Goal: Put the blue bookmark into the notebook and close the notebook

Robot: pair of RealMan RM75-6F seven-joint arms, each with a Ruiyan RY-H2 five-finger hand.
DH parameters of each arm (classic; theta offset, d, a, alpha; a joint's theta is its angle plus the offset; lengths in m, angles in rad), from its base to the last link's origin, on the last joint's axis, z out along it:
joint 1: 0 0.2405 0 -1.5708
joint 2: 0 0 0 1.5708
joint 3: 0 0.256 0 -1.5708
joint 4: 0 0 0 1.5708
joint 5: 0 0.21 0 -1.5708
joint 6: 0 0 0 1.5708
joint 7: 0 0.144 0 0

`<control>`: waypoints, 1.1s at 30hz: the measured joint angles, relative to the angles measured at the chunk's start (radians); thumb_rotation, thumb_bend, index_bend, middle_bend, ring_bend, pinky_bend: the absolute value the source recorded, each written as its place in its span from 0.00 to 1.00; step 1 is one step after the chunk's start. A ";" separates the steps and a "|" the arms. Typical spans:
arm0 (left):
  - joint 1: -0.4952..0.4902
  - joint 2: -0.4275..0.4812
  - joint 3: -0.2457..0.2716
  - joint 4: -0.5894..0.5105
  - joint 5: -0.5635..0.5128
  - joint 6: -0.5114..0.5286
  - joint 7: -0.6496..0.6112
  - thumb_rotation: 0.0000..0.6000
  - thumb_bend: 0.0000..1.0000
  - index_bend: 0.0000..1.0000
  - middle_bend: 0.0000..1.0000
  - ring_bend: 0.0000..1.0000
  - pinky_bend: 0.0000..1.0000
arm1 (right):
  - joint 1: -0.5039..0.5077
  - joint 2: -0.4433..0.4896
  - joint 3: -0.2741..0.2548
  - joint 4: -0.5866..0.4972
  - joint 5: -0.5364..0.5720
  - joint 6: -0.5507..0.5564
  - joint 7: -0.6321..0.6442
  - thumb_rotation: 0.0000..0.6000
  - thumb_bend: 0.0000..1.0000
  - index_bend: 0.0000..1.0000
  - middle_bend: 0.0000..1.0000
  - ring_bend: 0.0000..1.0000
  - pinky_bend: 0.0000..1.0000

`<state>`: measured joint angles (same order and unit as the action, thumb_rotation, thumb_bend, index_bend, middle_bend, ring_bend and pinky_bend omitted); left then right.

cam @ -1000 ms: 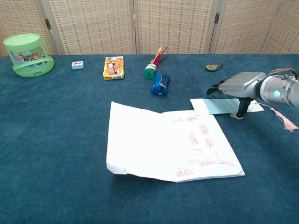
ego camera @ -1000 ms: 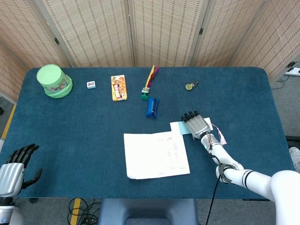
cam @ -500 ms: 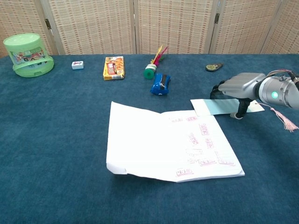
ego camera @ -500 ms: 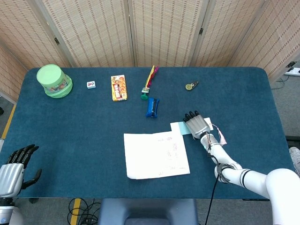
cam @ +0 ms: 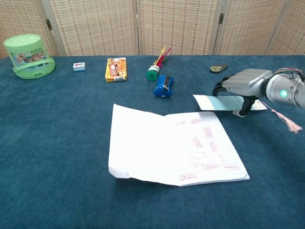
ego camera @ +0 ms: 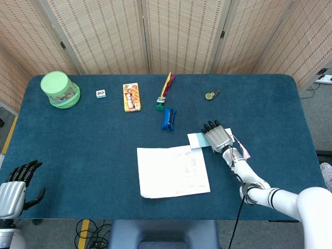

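The right arm reaches in from the near right, its white forearm running up to a silver wrist with loose wires. The right hand (ego camera: 219, 137) lies palm down, dark fingers pointing to the far side and curled a little, with a digit (the thumb, it seems) reaching down below the palm in the chest view. The left hand (ego camera: 14, 187) rests at the near left corner, dark fingers spread apart, holding nothing.
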<state>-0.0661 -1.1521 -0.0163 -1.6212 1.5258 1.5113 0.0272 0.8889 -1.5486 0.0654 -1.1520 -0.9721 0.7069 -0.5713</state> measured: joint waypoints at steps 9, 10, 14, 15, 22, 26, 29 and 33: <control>-0.001 -0.003 0.000 -0.001 0.005 0.001 0.002 1.00 0.39 0.17 0.15 0.16 0.18 | -0.004 0.088 -0.006 -0.107 -0.254 0.093 0.100 1.00 0.31 0.27 0.12 0.00 0.10; 0.000 -0.003 0.000 -0.001 0.004 0.001 0.002 1.00 0.39 0.17 0.15 0.16 0.18 | -0.002 0.096 -0.008 -0.114 -0.288 0.103 0.115 1.00 0.31 0.27 0.12 0.00 0.10; 0.003 -0.003 0.001 -0.001 0.002 0.001 0.002 1.00 0.39 0.17 0.15 0.16 0.18 | 0.013 0.125 -0.023 -0.128 -0.450 0.150 0.188 1.00 0.31 0.27 0.12 0.00 0.09; 0.004 -0.002 0.001 -0.001 0.002 0.002 0.003 1.00 0.39 0.17 0.16 0.16 0.18 | 0.021 0.132 -0.029 -0.127 -0.501 0.165 0.211 1.00 0.31 0.27 0.12 0.00 0.09; 0.008 0.000 0.001 -0.003 -0.001 0.006 0.005 1.00 0.39 0.17 0.16 0.16 0.18 | 0.090 0.150 -0.054 -0.051 -0.715 0.239 0.388 1.00 0.31 0.28 0.12 0.00 0.09; 0.009 0.002 0.001 -0.004 -0.003 0.006 0.008 1.00 0.39 0.17 0.16 0.16 0.18 | 0.130 0.132 -0.063 0.027 -0.790 0.280 0.477 1.00 0.31 0.28 0.13 0.00 0.09; 0.011 0.003 0.001 -0.005 -0.005 0.005 0.010 1.00 0.39 0.17 0.16 0.16 0.18 | 0.156 0.112 -0.082 0.078 -0.849 0.303 0.518 1.00 0.30 0.28 0.13 0.00 0.09; 0.013 0.003 0.003 -0.006 -0.008 0.003 0.013 1.00 0.39 0.17 0.16 0.16 0.18 | 0.186 0.076 -0.134 0.149 -0.938 0.332 0.564 1.00 0.29 0.28 0.13 0.00 0.08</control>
<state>-0.0536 -1.1487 -0.0132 -1.6275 1.5182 1.5142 0.0403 1.0747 -1.4728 -0.0686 -1.0034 -1.9098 1.0391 -0.0069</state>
